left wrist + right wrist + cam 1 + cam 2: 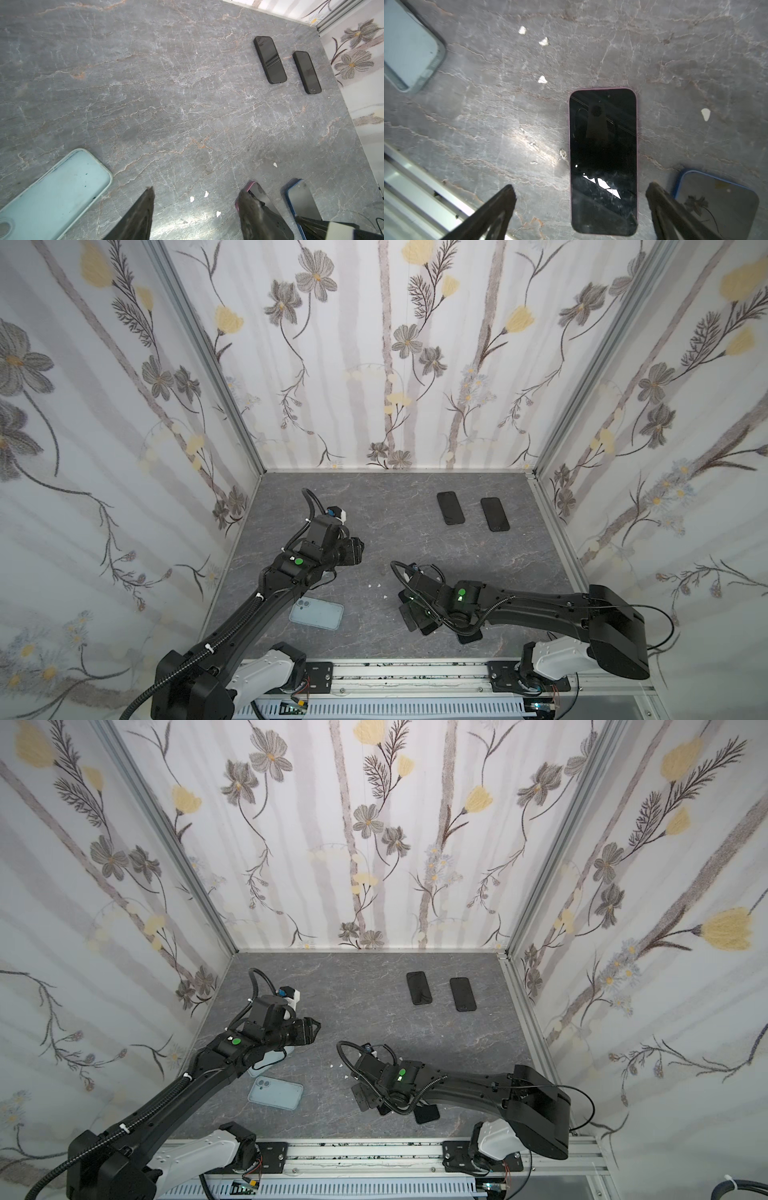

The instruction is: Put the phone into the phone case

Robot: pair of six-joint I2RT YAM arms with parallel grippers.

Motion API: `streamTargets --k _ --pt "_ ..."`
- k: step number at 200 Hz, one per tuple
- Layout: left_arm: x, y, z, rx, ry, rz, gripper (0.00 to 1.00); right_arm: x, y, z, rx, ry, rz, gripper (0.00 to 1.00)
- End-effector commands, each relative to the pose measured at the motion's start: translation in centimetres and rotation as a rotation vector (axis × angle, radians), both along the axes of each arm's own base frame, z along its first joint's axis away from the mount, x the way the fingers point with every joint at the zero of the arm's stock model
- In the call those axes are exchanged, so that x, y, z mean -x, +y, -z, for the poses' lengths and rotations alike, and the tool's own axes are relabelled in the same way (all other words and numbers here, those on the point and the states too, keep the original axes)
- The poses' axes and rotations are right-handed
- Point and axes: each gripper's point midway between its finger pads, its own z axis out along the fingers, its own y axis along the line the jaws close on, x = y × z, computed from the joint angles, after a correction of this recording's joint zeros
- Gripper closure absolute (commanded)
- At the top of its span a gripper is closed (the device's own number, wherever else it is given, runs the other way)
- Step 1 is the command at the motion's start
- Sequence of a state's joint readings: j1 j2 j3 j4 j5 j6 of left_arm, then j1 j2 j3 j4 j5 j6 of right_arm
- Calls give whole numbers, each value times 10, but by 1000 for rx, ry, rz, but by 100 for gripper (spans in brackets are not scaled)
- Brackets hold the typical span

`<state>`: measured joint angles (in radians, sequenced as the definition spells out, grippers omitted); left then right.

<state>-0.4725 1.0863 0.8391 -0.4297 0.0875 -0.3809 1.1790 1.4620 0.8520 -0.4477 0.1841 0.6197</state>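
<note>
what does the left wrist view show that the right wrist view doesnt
Only left wrist: two black phones side by side near the far corner. Only right wrist: the metal rail, and the pink-edged phone in full, framed by the open right end effector. Both: the pink-edged phone, the blue-edged phone, white specks and a pale case.

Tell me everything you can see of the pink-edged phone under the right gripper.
The pink-edged phone is a slim rounded rectangle with a glossy black screen, unlit and scratched near one end. It lies flat, screen up, on the grey marbled table, one end between the open jaws of the right gripper; neither finger seems to touch it. A blue-edged phone lies beside it, apart.
</note>
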Motion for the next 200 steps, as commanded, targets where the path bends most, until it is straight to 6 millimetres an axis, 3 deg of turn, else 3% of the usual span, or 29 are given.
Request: streamTargets --k 1,55,149,200 --pt "4 1 6 8 29 -10 36 -4 -8 13 44 4 72 0" --pt "6 2 12 2 39 -7 36 6 -5 33 62 82 23 0" --pt "9 1 17 2 44 4 36 11 -22 59 160 165 50 9" --pt "8 0 19 1 44 14 36 14 -34 70 230 177 37 24"
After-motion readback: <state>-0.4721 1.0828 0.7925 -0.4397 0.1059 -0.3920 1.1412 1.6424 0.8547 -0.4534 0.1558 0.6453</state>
